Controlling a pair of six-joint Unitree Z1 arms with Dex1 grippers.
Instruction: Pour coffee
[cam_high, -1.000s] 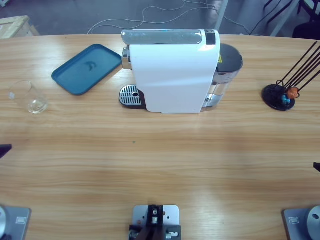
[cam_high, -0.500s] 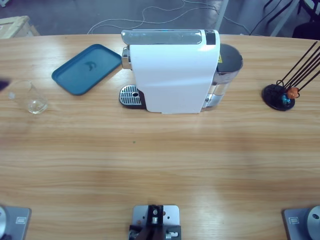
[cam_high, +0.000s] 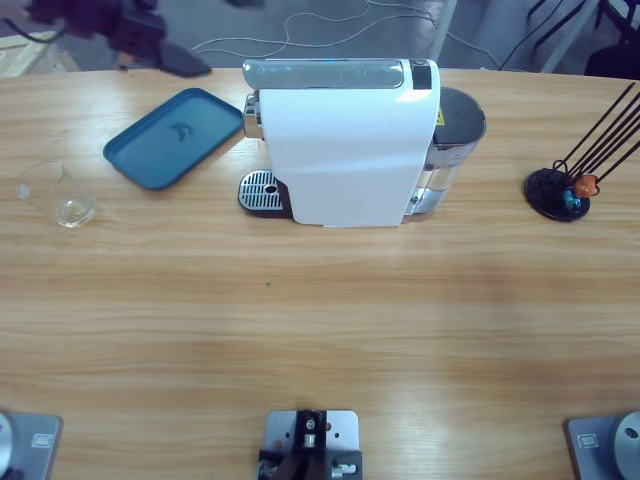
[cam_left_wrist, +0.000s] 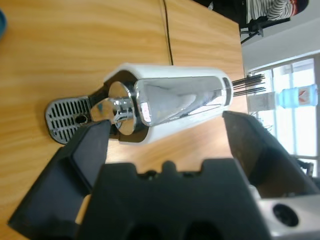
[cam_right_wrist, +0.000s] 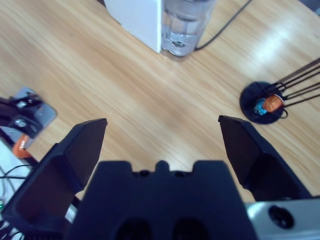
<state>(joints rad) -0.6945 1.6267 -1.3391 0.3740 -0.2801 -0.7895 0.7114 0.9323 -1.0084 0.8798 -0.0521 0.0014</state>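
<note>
No coffee shows in any view. A clear glass stands at the table's left with no dark liquid visible in it. The white coffee machine sits mid-table, its drip grate facing left. My left gripper appears as a dark blur past the far left edge, above the blue tray. It is open and empty, and its wrist view looks at the machine, its chrome spout and grate. My right gripper is open and empty, high over the table's right part.
A blue tray lies left of the machine. The machine's water tank is at its right end. A black capsule stand with thin rods and two capsules sits at the far right. Cables run on the floor beyond.
The dark arm at the left edge has swept up along the left side to the upper left corner. A dark tip at the right edge has left the high view.
</note>
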